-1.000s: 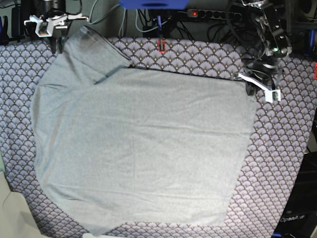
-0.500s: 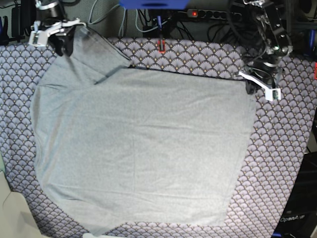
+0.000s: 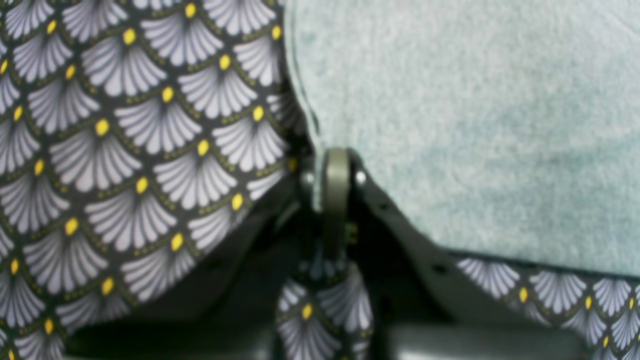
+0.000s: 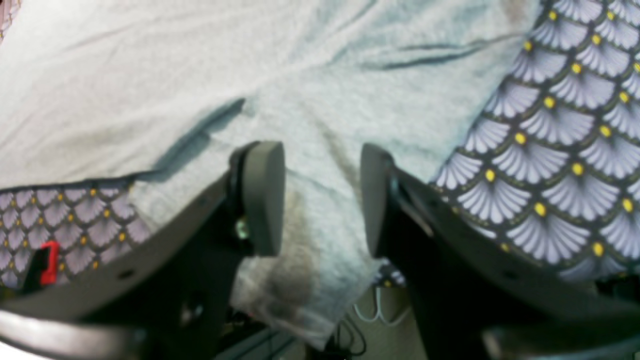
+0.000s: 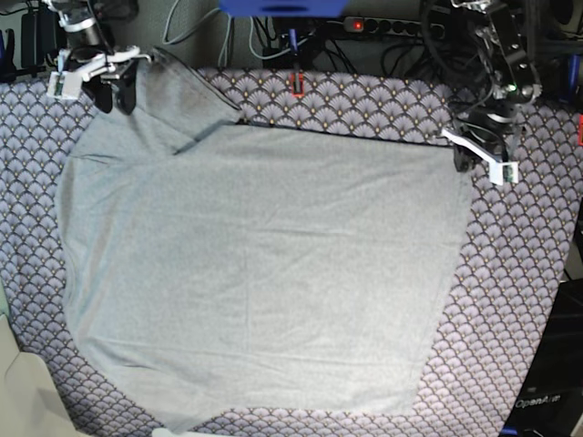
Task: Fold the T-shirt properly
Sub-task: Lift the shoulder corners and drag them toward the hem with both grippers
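Patterned cloth (image 5: 537, 273); T-shirt (image 5: 264, 273) hem just in view below.

A purple-grey cloth (image 5: 519, 300) printed with fan scales and small yellow dots covers the tabletop from edge to edge. Behind its far edge runs a tangle of dark cables (image 5: 401, 41) and a black power strip (image 5: 383, 25) with a lit red switch, beside a blue object (image 5: 281, 7) that is cut off by the frame. A small red piece (image 5: 296, 85), perhaps a clip, sits at the cloth's far edge.
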Action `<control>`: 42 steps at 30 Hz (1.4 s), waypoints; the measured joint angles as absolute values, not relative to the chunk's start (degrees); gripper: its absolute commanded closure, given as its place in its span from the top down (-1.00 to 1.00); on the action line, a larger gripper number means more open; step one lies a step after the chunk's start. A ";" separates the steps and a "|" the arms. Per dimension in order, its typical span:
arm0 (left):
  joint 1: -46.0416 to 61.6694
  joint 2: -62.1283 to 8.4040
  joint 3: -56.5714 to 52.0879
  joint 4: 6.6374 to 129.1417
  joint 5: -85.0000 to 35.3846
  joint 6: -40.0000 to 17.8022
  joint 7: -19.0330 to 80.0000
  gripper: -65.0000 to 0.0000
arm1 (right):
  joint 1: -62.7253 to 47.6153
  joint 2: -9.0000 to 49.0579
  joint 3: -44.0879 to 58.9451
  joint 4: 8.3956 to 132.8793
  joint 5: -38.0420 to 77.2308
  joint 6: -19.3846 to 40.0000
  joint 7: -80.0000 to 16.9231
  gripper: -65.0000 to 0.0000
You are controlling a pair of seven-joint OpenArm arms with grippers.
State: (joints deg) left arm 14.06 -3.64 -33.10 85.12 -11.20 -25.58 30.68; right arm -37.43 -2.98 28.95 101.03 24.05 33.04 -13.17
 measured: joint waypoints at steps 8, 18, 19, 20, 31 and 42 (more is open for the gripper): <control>14.09 -3.97 -33.10 85.12 -11.22 -25.74 30.87 -1.00 | -32.40 -2.85 34.92 97.38 23.88 33.19 -18.48 -0.17; 13.91 -4.14 -33.10 85.12 -11.18 -25.71 31.09 -1.00 | -32.27 -3.01 35.31 95.13 23.90 33.21 -18.63 -0.17; 13.91 -4.14 -33.10 85.12 -11.18 -25.74 31.09 -1.00 | -32.27 -3.03 35.31 94.17 23.99 33.19 -18.65 -0.17; 13.89 -4.14 -33.10 85.12 -11.16 -25.71 31.11 -1.00 | -32.29 -3.03 35.29 93.23 23.86 33.21 -18.87 -0.17; 13.89 -4.12 -33.10 85.23 -11.00 -25.56 31.14 -1.00 | -32.29 -4.75 35.20 91.48 24.36 39.09 -18.04 -0.19; 13.80 -4.14 -33.10 85.23 -11.00 -25.54 31.29 -1.00 | -30.68 -4.45 35.14 91.50 24.32 39.20 -22.09 -1.00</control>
State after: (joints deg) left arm 13.80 -4.14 -33.10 85.23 -11.00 -25.54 31.29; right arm -30.68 -4.45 35.14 91.50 24.32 39.20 -22.09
